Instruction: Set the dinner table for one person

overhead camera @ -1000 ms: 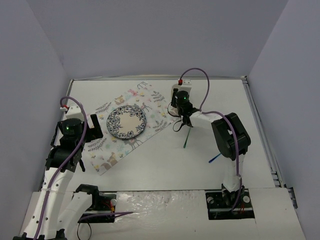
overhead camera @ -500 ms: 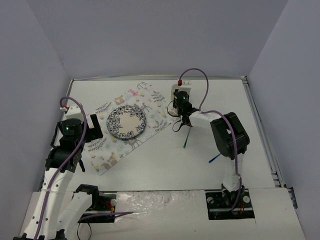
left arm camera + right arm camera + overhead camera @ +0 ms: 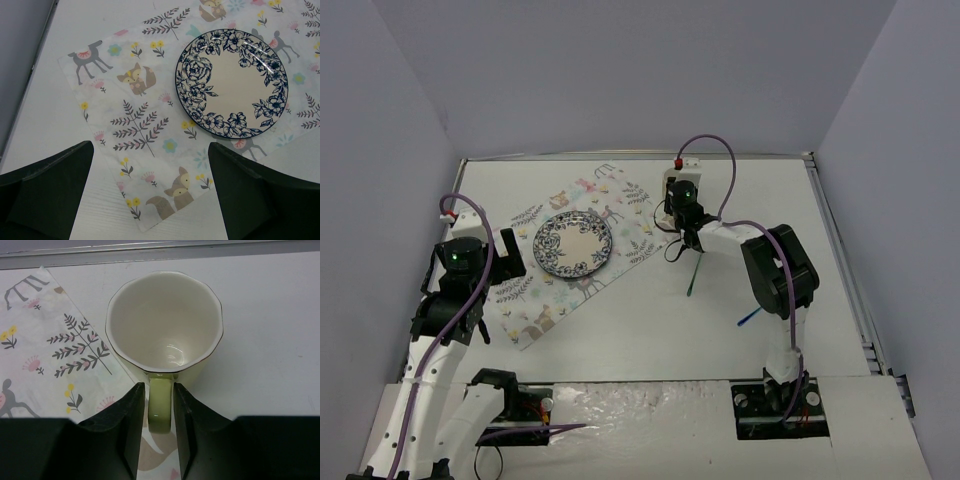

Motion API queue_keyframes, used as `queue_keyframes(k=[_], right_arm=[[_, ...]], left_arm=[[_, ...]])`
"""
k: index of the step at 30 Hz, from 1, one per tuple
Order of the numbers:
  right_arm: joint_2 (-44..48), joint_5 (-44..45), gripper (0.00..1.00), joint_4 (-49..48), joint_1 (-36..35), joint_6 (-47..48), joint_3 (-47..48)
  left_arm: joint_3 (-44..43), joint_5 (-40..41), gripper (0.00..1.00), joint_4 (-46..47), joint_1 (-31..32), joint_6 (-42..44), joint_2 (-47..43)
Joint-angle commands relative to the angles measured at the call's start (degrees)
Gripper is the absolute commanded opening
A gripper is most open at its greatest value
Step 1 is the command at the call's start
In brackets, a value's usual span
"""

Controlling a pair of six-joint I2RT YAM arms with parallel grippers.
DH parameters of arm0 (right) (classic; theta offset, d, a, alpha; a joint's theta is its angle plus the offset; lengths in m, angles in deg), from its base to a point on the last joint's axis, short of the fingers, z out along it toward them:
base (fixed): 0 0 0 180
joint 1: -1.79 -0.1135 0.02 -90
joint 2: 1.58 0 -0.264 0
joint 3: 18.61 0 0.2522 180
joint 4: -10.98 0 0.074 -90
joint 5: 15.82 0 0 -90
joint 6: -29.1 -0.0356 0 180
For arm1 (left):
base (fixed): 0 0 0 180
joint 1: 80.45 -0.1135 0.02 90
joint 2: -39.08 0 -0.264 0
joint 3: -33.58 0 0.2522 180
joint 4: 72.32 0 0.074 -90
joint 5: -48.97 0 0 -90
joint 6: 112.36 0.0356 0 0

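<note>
**Left pincer spread over the placemat, right pincer astride the mug handle**

The white tabletop spans the floor between the walls, carrying everything. At the left, the left pincer hangs wide apart and empty above the floral placemat, with the blue-patterned plate on the cloth beyond it. Only the overhead view shows a green utensil and a blue utensil on bare surface, with open room to their left. The right wrist view shows the mug at the placemat's edge near the far rim. The right pincer straddles its handle; whether it clamps cannot be told.
</note>
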Motion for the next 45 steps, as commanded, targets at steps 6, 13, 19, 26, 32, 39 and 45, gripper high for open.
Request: queue_keyframes(k=[6, 13, 19, 26, 32, 39, 45], right_arm=[[2.1, 1.62, 0.02, -2.73, 0.54, 2.23, 2.88], [5.51, -2.73, 0.0, -8.83, 1.3, 8.55, -1.08], [8.5, -9.69, 0.0, -13.29, 2.13, 14.77, -3.09], [10.7, -14.56, 0.0, -20.85, 2.64, 17.27, -4.92], [10.77, -18.57, 0.0, -24.99, 2.65, 16.85, -4.12], [9.33, -23.9, 0.0, -26.63, 2.39, 16.12, -0.71], [5.79, -27.64, 0.0, -28.88, 1.46, 15.87, 3.36]], left_arm=[[-0.69, 0.26, 0.97, 2.65, -0.21, -0.28, -0.08], [-0.65, 0.19, 0.97, 2.69, -0.21, -0.36, 0.01], [-0.65, 0.42, 0.97, 2.69, -0.21, -0.36, 0.1], [-0.65, 0.45, 0.97, 2.61, -0.21, -0.28, 0.2], [-0.65, 0.77, 0.97, 2.61, -0.21, -0.28, 0.36], [-0.65, 0.87, 0.97, 2.63, -0.21, -0.19, 0.54], [-0.67, 0.93, 0.97, 2.61, -0.21, -0.25, 0.76]])
